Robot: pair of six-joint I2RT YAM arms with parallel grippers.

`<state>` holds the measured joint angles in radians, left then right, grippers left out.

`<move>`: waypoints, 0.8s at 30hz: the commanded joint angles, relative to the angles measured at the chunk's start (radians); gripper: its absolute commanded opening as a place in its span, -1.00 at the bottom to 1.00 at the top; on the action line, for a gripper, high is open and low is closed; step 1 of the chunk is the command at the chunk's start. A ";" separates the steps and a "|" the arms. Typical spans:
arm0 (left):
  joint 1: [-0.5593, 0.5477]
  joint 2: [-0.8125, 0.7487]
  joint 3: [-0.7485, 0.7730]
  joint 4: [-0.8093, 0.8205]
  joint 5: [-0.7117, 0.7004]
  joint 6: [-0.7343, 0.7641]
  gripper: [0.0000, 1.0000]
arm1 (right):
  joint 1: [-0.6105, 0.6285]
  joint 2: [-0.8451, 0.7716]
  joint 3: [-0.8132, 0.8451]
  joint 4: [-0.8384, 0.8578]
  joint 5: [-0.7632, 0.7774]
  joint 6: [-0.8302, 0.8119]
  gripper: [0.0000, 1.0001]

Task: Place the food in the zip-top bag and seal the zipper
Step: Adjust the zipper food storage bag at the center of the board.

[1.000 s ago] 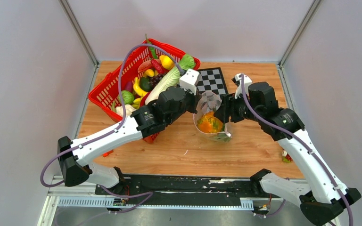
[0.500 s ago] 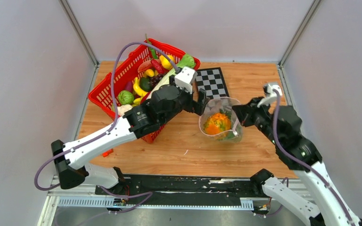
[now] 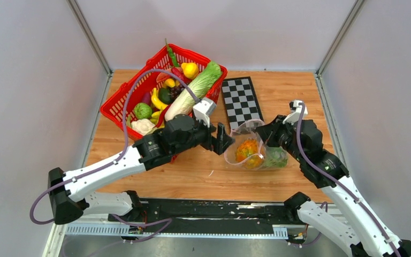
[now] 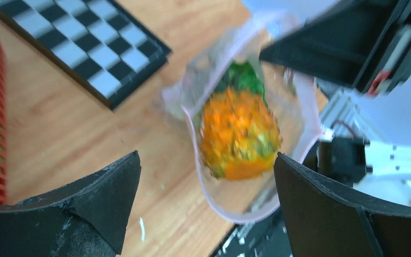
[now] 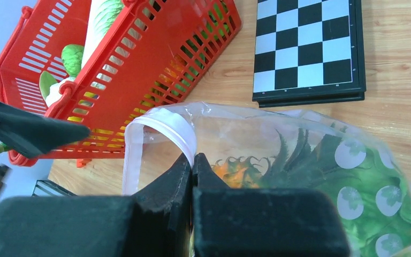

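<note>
The table point(image 3: 192, 174) is wood. Nearest the arms, the left gripper point(image 3: 220, 140) has its fingers spread wide and holds nothing; it sits just beside the mouth of the zip-top bag point(image 3: 230, 155). The right gripper point(image 3: 265, 140) is squeezed shut on the bag's top edge. Only the right wrist view shows how: its two fingers meet on the zipper point(image 5: 166, 120), the pale strip that runs round the mouth, and the mouth gapes open.

The top view shows the bag hanging in the air between the two grippers, with its mouth toward the left gripper. The left wrist view looks straight into that mouth, but it is blurry; inside is an orange pumpkin-like piece point(image 4: 238, 134) with green behind it. That green is likely the leafy green lettuce point(image 5: 364, 176); the right wrist view shows it sharp, deep in the bag, behind white dots on the plastic.

Farther back, a checkerboard point(image 3: 241, 96) lies flat near the bag. Farthest, a red basket point(image 3: 115, 107) stands at the back left, full of food: a long pale cabbage point(image 3: 195, 88); yellow bananas point(image 3: 156, 100); a round green piece point(image 3: 142, 111); a white cauliflower point(image 3: 142, 126); a green chilli point(image 3: 169, 53) poking up over the far rim.
</note>
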<state>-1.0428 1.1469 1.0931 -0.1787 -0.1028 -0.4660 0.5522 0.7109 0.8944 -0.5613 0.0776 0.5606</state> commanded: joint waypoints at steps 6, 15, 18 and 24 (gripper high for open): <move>-0.068 0.037 -0.061 -0.008 -0.011 -0.119 0.76 | 0.003 -0.016 0.045 0.046 -0.037 0.012 -1.00; -0.068 0.204 -0.050 0.138 -0.063 -0.066 -0.48 | 0.002 -0.071 0.020 0.089 -0.104 -0.018 -1.00; -0.062 0.201 0.040 0.154 -0.115 0.002 -1.00 | 0.002 -0.109 0.009 0.190 -0.133 -0.060 -1.00; -0.050 0.233 0.354 -0.038 -0.139 0.193 -1.00 | 0.001 -0.211 0.071 0.247 -0.116 -0.183 -1.00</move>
<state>-1.1042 1.3987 1.2549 -0.1963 -0.1970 -0.4171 0.5522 0.5785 0.9070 -0.4652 -0.0422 0.4648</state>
